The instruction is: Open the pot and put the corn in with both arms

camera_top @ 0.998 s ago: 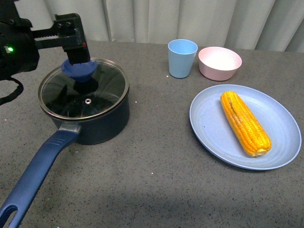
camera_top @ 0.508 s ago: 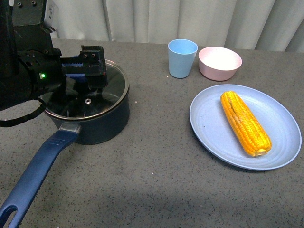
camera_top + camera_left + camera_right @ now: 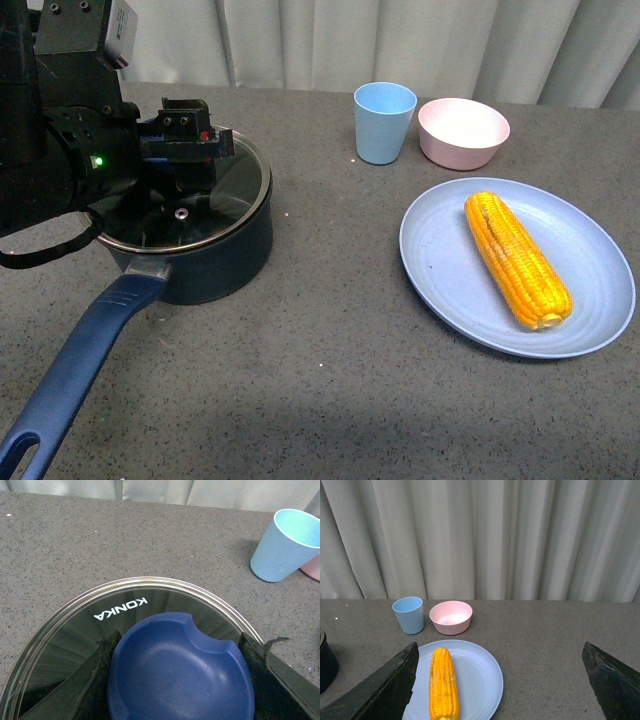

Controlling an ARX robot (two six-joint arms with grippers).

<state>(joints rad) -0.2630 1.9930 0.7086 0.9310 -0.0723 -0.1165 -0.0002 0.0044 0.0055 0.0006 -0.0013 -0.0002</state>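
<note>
The dark navy pot (image 3: 205,262) stands at the left of the table, its long blue handle (image 3: 75,372) pointing toward the near edge. Its glass lid (image 3: 235,195) lies on the pot. My left gripper (image 3: 185,155) is shut on the lid's blue knob (image 3: 182,672), with a black finger (image 3: 92,682) on each side; the knob is hidden in the front view. The corn (image 3: 515,258) lies on a light blue plate (image 3: 440,265) at the right; it also shows in the right wrist view (image 3: 443,682). My right gripper (image 3: 500,685) is open and empty, above the table beside the plate (image 3: 480,677).
A light blue cup (image 3: 384,122) and a small pink bowl (image 3: 463,133) stand at the back, between pot and plate. They also show in the right wrist view, cup (image 3: 408,614) and bowl (image 3: 451,617). A grey curtain hangs behind the table.
My left arm has come down over the pot. The gripper has closed around the lid's knob, which now is hidden in the front view. The lid still lies on the pot.
</note>
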